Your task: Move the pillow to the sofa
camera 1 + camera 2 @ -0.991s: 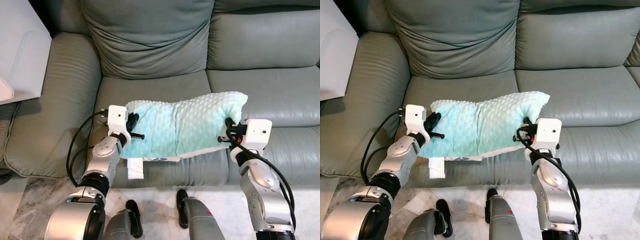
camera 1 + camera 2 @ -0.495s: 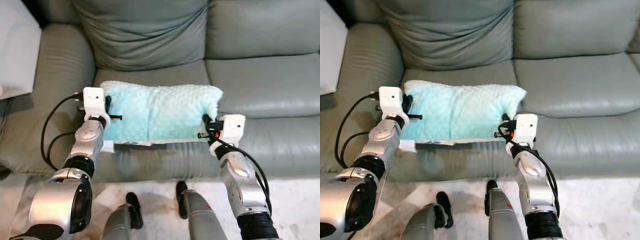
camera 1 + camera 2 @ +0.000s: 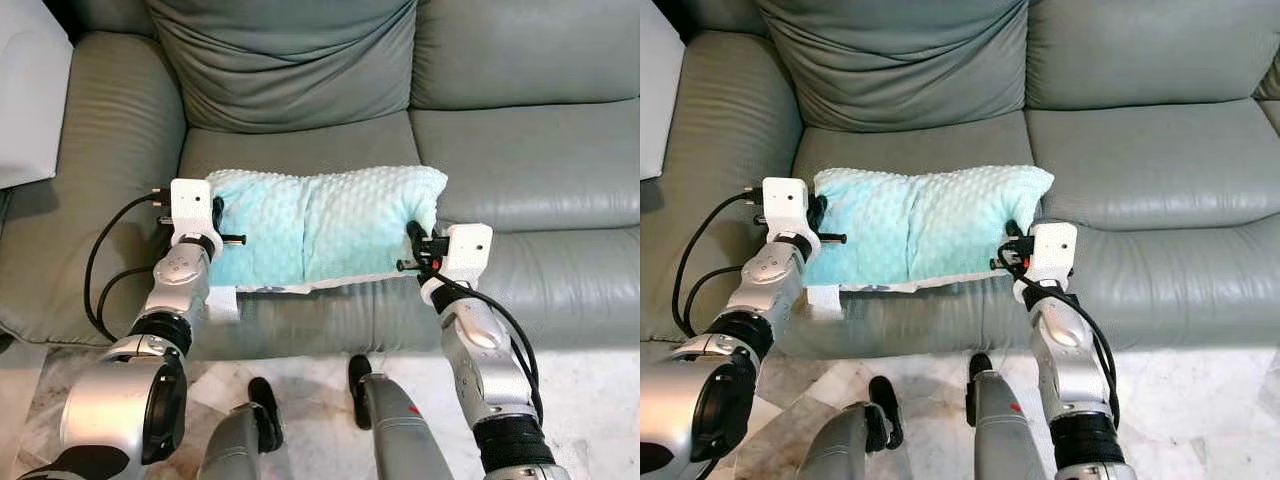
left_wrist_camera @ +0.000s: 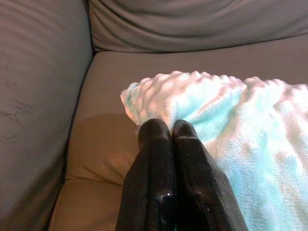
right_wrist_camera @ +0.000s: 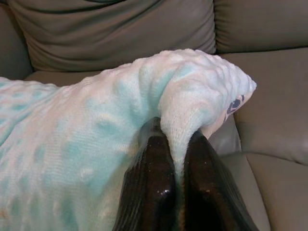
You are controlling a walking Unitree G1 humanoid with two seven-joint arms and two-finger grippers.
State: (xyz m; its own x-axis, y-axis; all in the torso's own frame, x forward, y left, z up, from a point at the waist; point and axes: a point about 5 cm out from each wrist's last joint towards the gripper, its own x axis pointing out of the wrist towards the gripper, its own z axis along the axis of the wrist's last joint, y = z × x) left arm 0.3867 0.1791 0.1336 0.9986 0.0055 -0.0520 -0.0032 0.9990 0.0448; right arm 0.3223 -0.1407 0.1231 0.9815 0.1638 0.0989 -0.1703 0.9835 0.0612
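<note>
In the left eye view both silver arms reach forward from the bottom edge, elbows low and forearms angled up toward the seat; the left gripper [image 3: 218, 222] sits at one end of a dimpled mint-green pillow [image 3: 320, 225], and the right gripper [image 3: 416, 245] sits at the other end; the pillow stretches between them and is held up over the front part of the seat cushion of a grey-green leather sofa [image 3: 520, 160]; beyond the grippers a loose back cushion [image 3: 285, 60] leans against the sofa back; a white tag [image 3: 222, 304] hangs below the pillow just under the left wrist.

In the left wrist view the two black fingers [image 4: 156, 168] are pressed together, their tips pinching the corner of the pillow; the sofa armrest [image 4: 38, 96] rises to one side of them.

In the right wrist view the fingers [image 5: 154, 183] stand slightly parted with a fold of the pillow's fabric clamped between them; a small dark mark [image 5: 234, 104] shows on the pillow's pale edge past the fingertips.
</note>
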